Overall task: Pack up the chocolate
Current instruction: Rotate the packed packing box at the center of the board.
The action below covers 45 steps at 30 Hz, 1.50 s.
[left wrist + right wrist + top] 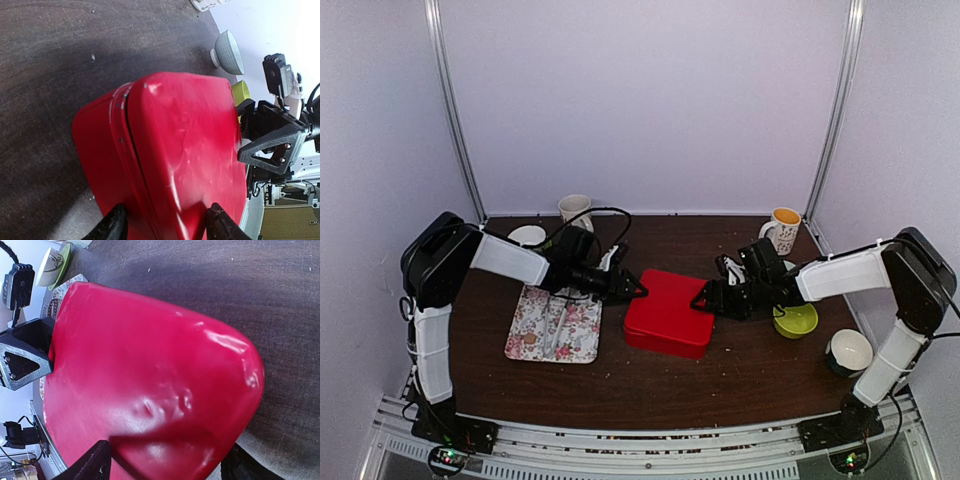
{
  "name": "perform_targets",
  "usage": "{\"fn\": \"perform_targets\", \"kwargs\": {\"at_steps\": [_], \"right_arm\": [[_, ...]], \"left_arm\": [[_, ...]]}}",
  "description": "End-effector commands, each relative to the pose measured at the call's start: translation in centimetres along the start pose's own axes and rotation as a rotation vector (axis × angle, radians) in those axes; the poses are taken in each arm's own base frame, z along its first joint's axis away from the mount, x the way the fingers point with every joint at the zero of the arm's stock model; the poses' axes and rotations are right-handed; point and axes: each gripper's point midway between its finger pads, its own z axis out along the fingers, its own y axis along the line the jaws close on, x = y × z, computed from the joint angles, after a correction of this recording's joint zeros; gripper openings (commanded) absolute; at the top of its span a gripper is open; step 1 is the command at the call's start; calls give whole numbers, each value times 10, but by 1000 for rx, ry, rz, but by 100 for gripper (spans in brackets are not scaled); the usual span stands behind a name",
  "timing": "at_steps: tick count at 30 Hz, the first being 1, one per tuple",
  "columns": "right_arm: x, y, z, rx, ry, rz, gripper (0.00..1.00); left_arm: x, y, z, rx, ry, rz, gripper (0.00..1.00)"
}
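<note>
The chocolate is hidden; none of it shows in any view. A shut red box point(665, 312) lies mid-table. My left gripper point(638, 290) is at its left end and my right gripper point(700, 300) at its right end. In the left wrist view the red box point(175, 150) fills the frame, and the left gripper point(167, 217) has one finger on each side of the box's end, jaws apart. In the right wrist view the right gripper point(167, 455) straddles the near end of the box point(150, 375) the same way. Whether the fingers press the box is unclear.
A floral mat point(580, 335) with metal tongs point(557, 325) lies left of the box. A white mug point(575, 210) and a white bowl on a green saucer point(527, 236) stand at the back left, a yellow-lined mug point(783, 230) at the back right. A green bowl point(796, 320) and white bowl point(849, 350) sit right.
</note>
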Motion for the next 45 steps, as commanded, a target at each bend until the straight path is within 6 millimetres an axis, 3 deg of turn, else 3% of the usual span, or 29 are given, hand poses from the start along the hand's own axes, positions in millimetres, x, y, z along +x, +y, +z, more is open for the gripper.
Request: {"fn": "perform_targets", "kwargs": {"at_steps": [1, 11, 16, 23, 32, 41, 45], "right_arm": [[-6, 20, 7, -91, -6, -37, 73], [0, 22, 7, -96, 20, -55, 76], [-1, 27, 9, -128, 22, -61, 77], [-14, 40, 13, -182, 9, -68, 78], [-38, 46, 17, -189, -19, -113, 83], [-44, 57, 23, -239, -5, -151, 86], [-47, 56, 19, -215, -12, -178, 86]], "left_arm": [[30, 53, 2, -110, 21, -111, 54], [55, 86, -9, -197, 52, -171, 53], [64, 85, -10, -107, 24, -225, 54], [75, 91, -13, -123, 40, -238, 55], [85, 77, -26, -123, 25, -266, 55], [103, 42, -33, -102, 5, -283, 56], [94, 52, -40, -168, 1, -252, 59]]}}
